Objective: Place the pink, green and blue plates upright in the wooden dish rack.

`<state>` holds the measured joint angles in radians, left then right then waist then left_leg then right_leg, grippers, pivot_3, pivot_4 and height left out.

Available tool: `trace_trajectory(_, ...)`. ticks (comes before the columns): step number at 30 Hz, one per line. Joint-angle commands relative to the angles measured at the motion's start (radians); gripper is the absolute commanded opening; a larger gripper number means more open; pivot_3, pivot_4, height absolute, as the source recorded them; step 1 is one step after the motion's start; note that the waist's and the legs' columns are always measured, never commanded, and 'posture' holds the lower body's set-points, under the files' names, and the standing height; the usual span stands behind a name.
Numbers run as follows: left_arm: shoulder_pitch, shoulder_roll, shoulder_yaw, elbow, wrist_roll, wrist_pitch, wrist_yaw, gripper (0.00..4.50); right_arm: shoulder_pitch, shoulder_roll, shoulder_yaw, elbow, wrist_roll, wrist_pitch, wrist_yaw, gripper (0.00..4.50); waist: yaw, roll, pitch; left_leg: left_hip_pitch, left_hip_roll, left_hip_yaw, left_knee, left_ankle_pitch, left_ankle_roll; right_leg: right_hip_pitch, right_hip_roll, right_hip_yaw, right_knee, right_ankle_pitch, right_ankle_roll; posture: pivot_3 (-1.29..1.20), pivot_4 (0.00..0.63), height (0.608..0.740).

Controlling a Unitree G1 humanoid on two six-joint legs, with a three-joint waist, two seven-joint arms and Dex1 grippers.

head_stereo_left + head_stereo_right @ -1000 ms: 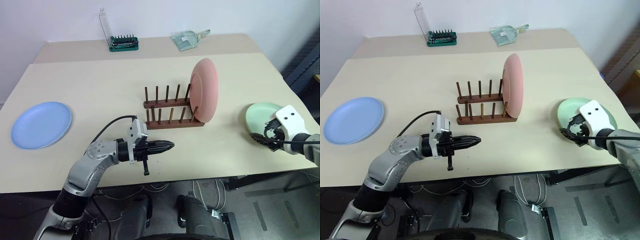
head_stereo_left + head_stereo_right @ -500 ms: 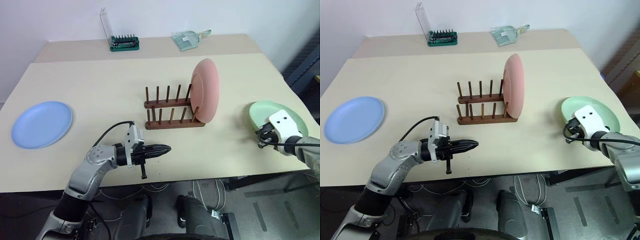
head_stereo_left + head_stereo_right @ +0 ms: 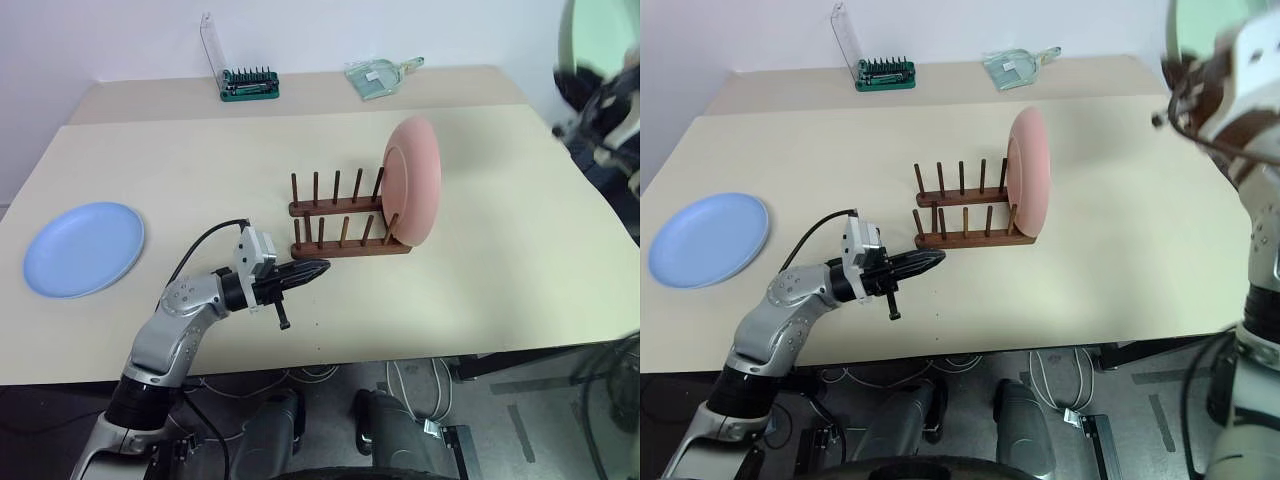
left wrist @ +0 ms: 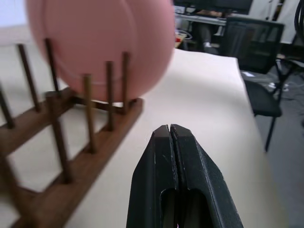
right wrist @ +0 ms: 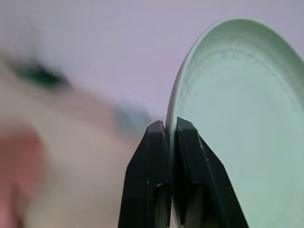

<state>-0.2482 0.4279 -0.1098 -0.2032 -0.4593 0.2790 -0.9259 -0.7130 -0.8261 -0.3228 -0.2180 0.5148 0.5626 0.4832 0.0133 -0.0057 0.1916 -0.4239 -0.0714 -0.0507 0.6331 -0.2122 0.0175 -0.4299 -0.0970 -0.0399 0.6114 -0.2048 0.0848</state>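
Right gripper (image 5: 166, 130) is clamped on the rim of the pale mint green plate (image 5: 237, 123), held high at upper right of frame, edge-on, likely so it can drop between pegs. Salmon pink plate (image 3: 413, 180) stands upright in the end slot of the dark wooden peg rack (image 3: 340, 225), mid-frame. Left gripper (image 3: 300, 272) is clenched empty, parked just beside the rack's near end, maybe to brace it. Light blue plate (image 3: 84, 249) lies flat at far left.

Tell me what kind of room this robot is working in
Most likely an office or lab used as a test space, not a kitchen. The left wrist view shows a black office chair and a cluttered desk behind it, and a screwdriver-bit holder sits on the plain beige table.
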Motion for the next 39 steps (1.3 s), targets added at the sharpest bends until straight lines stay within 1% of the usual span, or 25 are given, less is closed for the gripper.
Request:
trace_trajectory(1, -0.016, 0.003, 0.050, -0.002, -0.014, -0.006, 0.022, 0.00, -0.060, 0.073, -0.030, -0.120, 0.241, 0.110, 0.028, 0.02, 0.002, 0.000, 0.000, 0.000, 0.000, 0.000, 0.000, 0.000, 0.000, 0.000, 0.000, 0.000, 0.000, 0.000, 0.000, 0.00, 0.150, 0.740)
trace_trajectory(2, -0.017, 0.005, 0.056, -0.001, -0.017, -0.004, 0.025, 0.00, -0.071, 0.089, -0.031, -0.141, 0.289, 0.136, 0.026, 0.02, 0.002, 0.000, 0.000, -0.001, -0.001, -0.001, 0.001, 0.000, 0.000, 0.000, -0.001, 0.000, 0.000, 0.000, 0.000, 0.00, 0.150, 0.740)
trace_trajectory(3, -0.017, 0.013, 0.069, 0.001, -0.020, -0.002, 0.026, 0.00, -0.094, 0.133, -0.032, -0.169, 0.385, 0.169, -0.002, 0.02, 0.001, 0.000, 0.000, -0.001, -0.001, -0.001, 0.002, 0.000, 0.000, 0.000, -0.001, 0.000, 0.000, 0.000, 0.000, 0.00, 0.150, 0.740)
trace_trajectory(6, -0.012, 0.036, 0.107, 0.001, -0.034, 0.009, 0.023, 0.00, -0.140, 0.253, -0.023, -0.212, 0.617, 0.238, -0.108, 0.02, -0.003, 0.000, 0.000, -0.001, -0.001, -0.001, 0.002, 0.000, 0.000, 0.000, -0.001, 0.000, 0.001, -0.001, -0.003, 0.00, 0.150, 0.740)
trace_trajectory(7, -0.008, 0.045, 0.116, -0.001, -0.037, 0.013, 0.021, 0.00, -0.144, 0.292, -0.015, -0.214, 0.673, 0.251, -0.154, 0.02, -0.004, 0.000, 0.000, -0.001, 0.000, -0.001, 0.002, 0.000, 0.000, -0.001, -0.001, 0.001, 0.001, -0.001, -0.004, 0.00, 0.150, 0.740)
trace_trajectory(11, 0.002, 0.068, 0.135, -0.016, -0.045, 0.026, 0.013, 0.00, -0.130, 0.368, 0.014, -0.218, 0.795, 0.274, -0.270, 0.02, 0.000, 0.000, 0.000, 0.000, 0.000, -0.002, 0.001, 0.000, 0.000, -0.001, -0.001, 0.000, 0.001, -0.001, -0.004, 0.00, 0.150, 0.740)
trace_trajectory(13, 0.015, 0.083, 0.152, -0.044, -0.065, 0.043, 0.015, 0.00, -0.084, 0.434, 0.048, -0.205, 0.879, 0.284, -0.347, 0.02, -0.002, -0.001, -0.001, -0.001, -0.001, -0.002, 0.001, 0.000, 0.000, -0.001, -0.001, 0.001, 0.001, -0.001, -0.004, 0.00, 0.150, 0.740)
trace_trajectory(16, 0.037, 0.097, 0.156, -0.084, -0.084, 0.075, 0.016, 0.00, -0.028, 0.485, 0.079, -0.180, 0.908, 0.284, -0.424, 0.02, -0.002, -0.001, -0.001, -0.001, -0.001, -0.001, 0.000, 0.000, 0.000, -0.002, -0.001, 0.001, 0.001, -0.001, -0.004, 0.00, 0.150, 0.740)
trace_trajectory(19, 0.059, 0.108, 0.150, -0.119, -0.095, 0.100, 0.015, 0.00, 0.010, 0.501, 0.087, -0.153, 0.962, 0.284, -0.490, 0.02, -0.002, 0.000, 0.000, -0.001, -0.001, -0.001, 0.000, 0.000, 0.000, -0.002, -0.001, 0.002, 0.001, -0.001, -0.004, 0.00, 0.150, 0.740)
trace_trajectory(22, 0.066, 0.113, 0.150, -0.134, -0.100, 0.113, 0.021, 0.00, 0.034, 0.505, 0.093, -0.130, 0.979, 0.279, -0.534, 0.02, -0.003, 0.000, 0.000, -0.001, -0.001, -0.001, 0.000, 0.000, 0.000, -0.002, -0.001, 0.002, 0.001, -0.001, -0.004, 0.00, 0.150, 0.740)
trace_trajectory(31, 0.063, 0.113, 0.141, -0.152, -0.104, 0.135, 0.032, 0.00, 0.073, 0.504, 0.110, -0.108, 0.956, 0.267, -0.573, 0.02, -0.003, 0.000, 0.000, -0.001, -0.001, -0.001, 0.000, 0.000, 0.000, -0.002, 0.000, 0.002, 0.001, -0.001, -0.004, 0.00, 0.150, 0.740)
trace_trajectory(38, 0.060, 0.115, 0.137, -0.154, -0.104, 0.139, 0.036, 0.00, 0.074, 0.515, 0.118, -0.081, 0.961, 0.265, -0.622, 0.02, -0.003, 0.000, 0.000, -0.001, -0.001, -0.001, 0.000, 0.000, 0.000, -0.002, 0.000, 0.002, 0.001, -0.001, -0.004, 0.00, 0.150, 0.740)
trace_trajectory(39, 0.060, 0.114, 0.136, -0.155, -0.104, 0.139, 0.037, 0.00, 0.073, 0.515, 0.119, -0.077, 0.959, 0.266, -0.628, 0.32, -0.003, 0.000, 0.000, -0.001, -0.001, 0.000, 0.000, 0.000, 0.000, -0.002, 0.000, 0.002, 0.001, -0.001, -0.004, 0.00, 0.150, 0.740)
